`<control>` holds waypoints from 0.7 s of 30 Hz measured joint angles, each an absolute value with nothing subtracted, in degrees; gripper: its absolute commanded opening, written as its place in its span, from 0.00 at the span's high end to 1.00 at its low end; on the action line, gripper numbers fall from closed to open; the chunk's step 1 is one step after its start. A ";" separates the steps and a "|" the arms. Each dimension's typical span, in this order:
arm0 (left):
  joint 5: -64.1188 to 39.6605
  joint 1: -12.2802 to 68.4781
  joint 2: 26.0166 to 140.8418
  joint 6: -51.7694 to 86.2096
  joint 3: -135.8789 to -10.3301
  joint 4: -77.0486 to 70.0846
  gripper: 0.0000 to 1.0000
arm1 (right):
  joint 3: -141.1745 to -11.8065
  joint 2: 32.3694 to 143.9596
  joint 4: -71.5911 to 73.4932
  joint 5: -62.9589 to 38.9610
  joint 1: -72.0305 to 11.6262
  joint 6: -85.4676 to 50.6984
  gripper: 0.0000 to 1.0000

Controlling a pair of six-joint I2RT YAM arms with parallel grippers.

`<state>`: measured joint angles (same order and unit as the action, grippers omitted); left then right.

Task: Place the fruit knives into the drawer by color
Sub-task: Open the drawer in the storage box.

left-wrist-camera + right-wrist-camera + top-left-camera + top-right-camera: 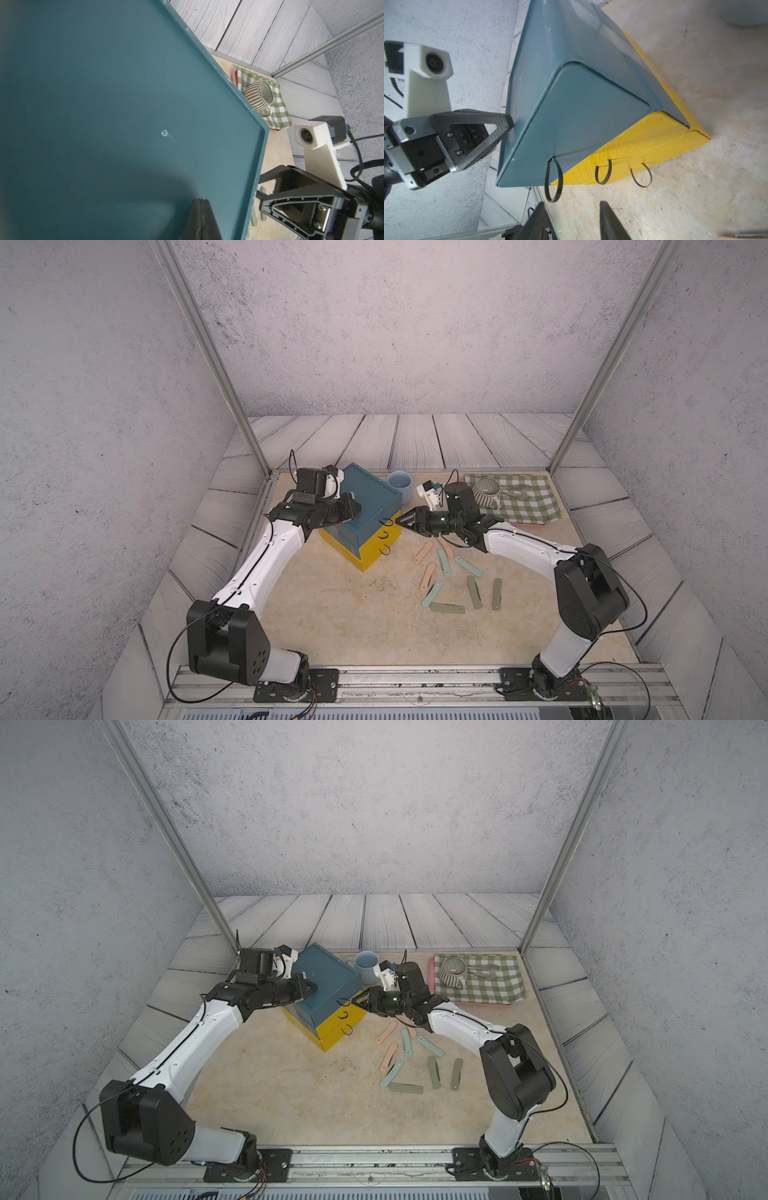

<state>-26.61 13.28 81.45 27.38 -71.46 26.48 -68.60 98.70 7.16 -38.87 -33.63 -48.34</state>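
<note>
In both top views you had the drawer [368, 495] shut on all three tiers. The nine fruit knives [444, 562] lay scattered flat on the tabletop [332, 614] off the drawer's pull-side face, all outside it. Your left gripper [353, 510] sat over the drawer's teal top, and your right gripper [402, 521] pointed at the top ring pull [388, 522]. I'd judge the knives light, thin and matte, perhaps slightly bendy. Lying flush, they would want a pinch across the narrow width near the middle. From the left wrist, the teal top [124, 104] was a smooth painted sheet with a raised, chipped rim. Your left jaws were pressed together on nothing, tips down at that surface, though I couldn't confirm contact. From the right wrist, the teal tier looked like thin painted metal with rounded corners, and the two yellow tiers under it looked like scored card. The pulls were thin black bands, likely floppy. Your right jaws stood spread, the top loop just inside one fingertip [540, 207] and not pinched. The drawer looked light enough to skid when pulled, so a brace on its top mattered, and the loop's hanging end was the place to grip.
</note>
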 measured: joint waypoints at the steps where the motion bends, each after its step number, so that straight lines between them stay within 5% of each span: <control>1: -26.63 13.28 81.45 27.40 -71.37 26.28 1.00 | -68.99 98.94 7.22 -39.03 -33.82 -48.47 0.61; 21: -26.61 13.28 81.45 27.38 -70.87 25.36 1.00 | -72.53 104.18 10.26 -41.50 -35.44 -51.00 0.73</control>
<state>-26.61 13.28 81.45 27.38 -70.87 25.36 -72.53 104.18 10.26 -41.50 -35.44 -51.00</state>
